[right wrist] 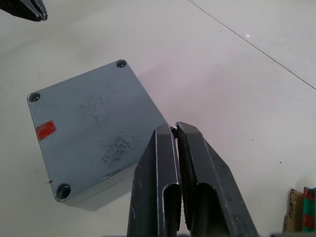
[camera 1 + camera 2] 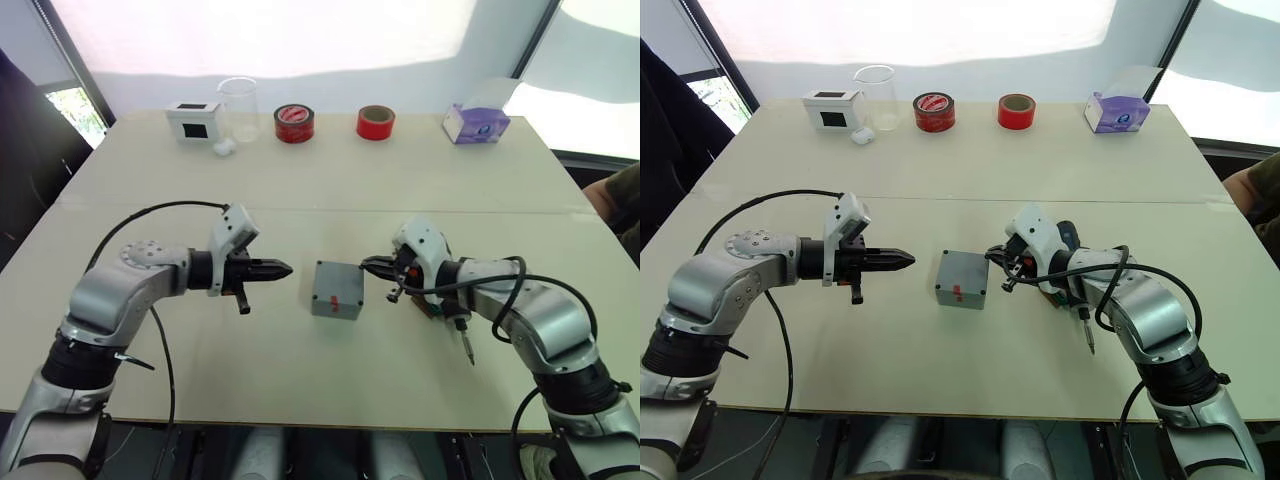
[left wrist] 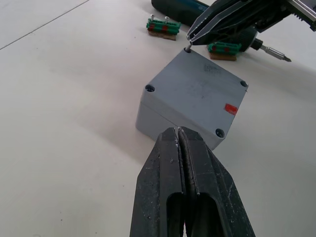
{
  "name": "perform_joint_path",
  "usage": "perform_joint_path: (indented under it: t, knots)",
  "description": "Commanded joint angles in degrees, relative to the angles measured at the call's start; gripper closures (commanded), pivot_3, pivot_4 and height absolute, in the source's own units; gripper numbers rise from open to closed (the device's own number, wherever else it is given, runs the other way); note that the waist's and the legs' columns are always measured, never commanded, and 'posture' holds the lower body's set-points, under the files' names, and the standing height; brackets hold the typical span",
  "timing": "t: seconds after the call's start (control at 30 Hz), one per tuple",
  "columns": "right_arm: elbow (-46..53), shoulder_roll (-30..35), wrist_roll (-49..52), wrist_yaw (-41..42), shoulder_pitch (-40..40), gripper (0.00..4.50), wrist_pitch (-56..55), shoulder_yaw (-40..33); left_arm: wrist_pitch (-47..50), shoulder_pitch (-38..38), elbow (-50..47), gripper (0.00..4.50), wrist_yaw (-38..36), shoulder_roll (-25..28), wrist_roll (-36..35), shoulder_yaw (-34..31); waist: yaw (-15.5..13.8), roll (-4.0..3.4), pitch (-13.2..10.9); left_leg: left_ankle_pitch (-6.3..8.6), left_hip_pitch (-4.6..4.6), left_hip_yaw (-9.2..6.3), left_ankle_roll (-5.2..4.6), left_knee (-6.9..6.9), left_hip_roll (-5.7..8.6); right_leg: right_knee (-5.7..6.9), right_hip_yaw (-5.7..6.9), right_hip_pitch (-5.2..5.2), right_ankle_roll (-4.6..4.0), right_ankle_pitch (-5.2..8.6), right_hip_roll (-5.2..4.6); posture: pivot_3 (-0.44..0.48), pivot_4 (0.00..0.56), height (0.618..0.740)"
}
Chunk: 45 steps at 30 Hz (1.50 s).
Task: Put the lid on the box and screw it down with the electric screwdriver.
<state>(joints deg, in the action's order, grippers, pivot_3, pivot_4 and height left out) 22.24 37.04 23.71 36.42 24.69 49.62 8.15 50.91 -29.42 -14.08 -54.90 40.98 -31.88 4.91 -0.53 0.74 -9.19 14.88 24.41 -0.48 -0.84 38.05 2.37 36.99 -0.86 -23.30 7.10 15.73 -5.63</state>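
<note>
We see the small square grey cast-metal box (image 2: pixel 337 290) sitting mid-table with its shallow grey lid (image 3: pixel 195 94) already seated on top, red mark (image 3: pixel 230 109) on the lid face, screw holes at all four corners. Left gripper (image 2: pixel 281 268) hovers just beside the box on the robot's left, apart from it, fingers (image 3: pixel 168 163) pressed together with nothing between them. Right gripper (image 2: pixel 374 265) is at the box's right side, fingers (image 1: pixel 165 148) nearly closed, pinching a small screw (image 3: pixel 188 48) right over one corner hole of the lid; in the right wrist view we make out only a tiny sliver of it between the tips. Black thick pen-shaped electric screwdriver (image 2: pixel 1077 300) lies on the table under the right forearm, metal bit (image 3: pixel 273 52) exposed, untouched by either gripper. Two small green connector strips (image 3: pixel 162 27) lie beside the screwdriver. At the far table edge: white box with black screen (image 2: pixel 192 121), clear plastic cup (image 2: pixel 238 107), two red tape rolls (image 2: pixel 294 123), purple tissue box (image 2: pixel 476 124).
</note>
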Motion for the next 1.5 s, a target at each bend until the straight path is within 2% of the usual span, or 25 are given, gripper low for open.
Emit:
perform_joint_path:
  t: [0.03,0.13,0.17,0.27,0.43,0.5,1.1,1.2,1.33,1.5]
  knots:
    - [0.42,-0.55,-0.37,0.25,0.16,4.42,-0.93,-0.38,-0.51,-0.47,-1.82,4.50,-0.04,0.49,-0.33,-0.63,-0.01,0.00,0.00,0.00,0.00,0.00,0.00,0.00,0.00,0.00,0.00,0.00,0.00,0.00,0.00,0.000,0.150,0.740]
    - [0.34,-0.67,-0.59,0.40,0.09,4.42,-0.86,-0.21,-0.51,-0.51,-1.87,4.50,-0.05,0.50,-0.32,-0.60,-0.01,0.00,0.00,0.00,0.00,0.00,0.00,0.00,0.00,0.00,0.00,0.00,0.00,0.00,0.00,0.000,0.150,0.740]
    - [0.33,-0.74,-0.69,0.38,0.12,4.20,-0.70,-0.14,-0.53,-0.55,-1.85,4.50,-0.08,0.51,-0.32,-0.61,-0.01,0.00,0.00,0.00,0.00,0.00,0.00,0.00,0.00,0.00,0.00,0.00,0.00,0.00,0.00,0.000,0.150,0.740]
    - [0.38,-0.80,-0.79,0.49,0.16,3.34,-0.40,-0.04,-0.56,-0.60,-1.81,4.50,-0.12,0.51,-0.33,-0.62,-0.01,0.00,0.00,0.00,0.00,0.00,0.00,0.00,0.00,0.00,0.00,0.00,0.00,0.00,0.00,0.000,0.150,0.740]
    - [0.78,-0.57,-0.73,0.59,0.11,1.17,0.01,-0.85,-0.58,-0.65,-1.78,4.50,-0.06,0.32,-0.41,-0.63,-0.01,0.00,0.00,0.00,0.00,0.00,0.00,0.00,0.00,0.00,0.00,0.00,0.00,0.00,0.00,0.000,0.150,0.740]
    - [0.97,-0.52,-0.34,0.54,0.18,0.54,0.45,-1.61,-0.63,-0.77,-1.61,4.50,0.04,0.13,-0.43,-0.68,-0.02,0.00,0.00,0.00,0.00,0.00,0.00,0.00,0.00,0.00,0.00,0.00,0.00,0.00,-0.01,0.000,0.150,0.740]
    - [0.99,0.53,-0.16,1.93,-1.46,0.54,-0.04,-2.72,-0.99,-1.05,-1.32,4.50,0.54,-1.08,-0.21,-0.64,-0.01,0.00,0.00,0.00,0.00,0.00,0.00,0.00,0.00,0.00,-0.02,0.00,0.00,0.00,-0.03,0.000,0.150,0.740]
    - [0.35,-0.40,-0.37,1.44,-1.57,1.04,-0.71,-2.85,-0.88,-0.91,-1.48,4.50,0.51,-0.96,-0.26,-0.64,0.00,0.00,0.00,0.00,0.00,0.00,0.00,-0.01,0.00,0.00,-0.02,0.00,0.00,0.00,-0.03,0.000,0.150,0.740]
    - [0.30,-0.93,-0.38,1.44,-1.66,2.53,-1.19,-2.66,-0.87,-0.91,-1.42,4.50,0.38,-0.77,-0.22,-0.62,-0.03,0.00,0.00,0.00,0.00,0.00,0.00,-0.01,0.00,0.00,-0.02,-0.01,0.00,0.00,-0.02,0.000,0.150,0.740]
    - [0.65,-1.79,-0.26,1.39,-1.76,2.53,-1.85,-2.89,-0.77,-0.91,-1.49,4.50,0.41,-0.63,-0.13,-0.52,-0.04,0.00,0.00,0.00,0.00,0.00,0.00,-0.01,0.00,0.00,-0.02,-0.01,0.00,0.00,-0.03,0.000,0.150,0.740]
